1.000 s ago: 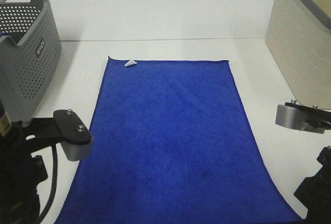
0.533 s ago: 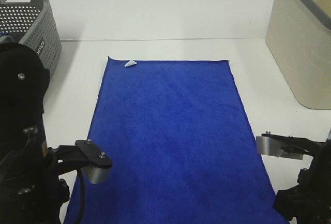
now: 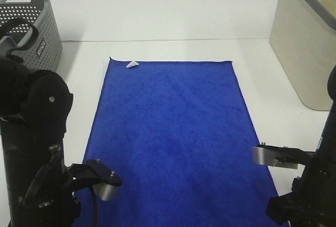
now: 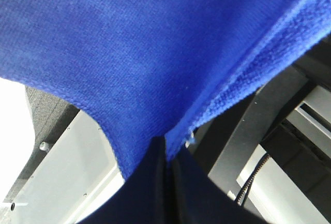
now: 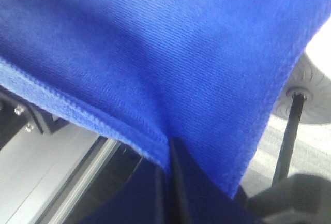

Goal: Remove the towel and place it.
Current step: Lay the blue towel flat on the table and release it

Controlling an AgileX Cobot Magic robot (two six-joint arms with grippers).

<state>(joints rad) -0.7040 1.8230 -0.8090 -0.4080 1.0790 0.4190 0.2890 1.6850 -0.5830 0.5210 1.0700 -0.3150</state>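
The royal-blue towel (image 3: 173, 132) lies spread flat on the white table (image 3: 262, 64), its white tag (image 3: 132, 64) at the far left corner. My left arm (image 3: 37, 148) stands over the towel's near left corner and my right arm (image 3: 310, 185) over the near right corner; both grippers are hidden in the exterior high view. In the left wrist view the left gripper (image 4: 166, 149) is shut on a pinched edge of the towel (image 4: 145, 53), which stretches away from it. The right gripper (image 5: 169, 154) is likewise shut on the towel's stitched hem (image 5: 170, 53).
A grey perforated basket (image 3: 31, 22) stands at the far left of the table. A beige bin (image 3: 307, 38) stands at the far right. Metal table framing (image 4: 77, 172) shows past the towel's edge in both wrist views.
Both arms have lowered over the towel's near corners. The towel's far edge and tag have not shifted.
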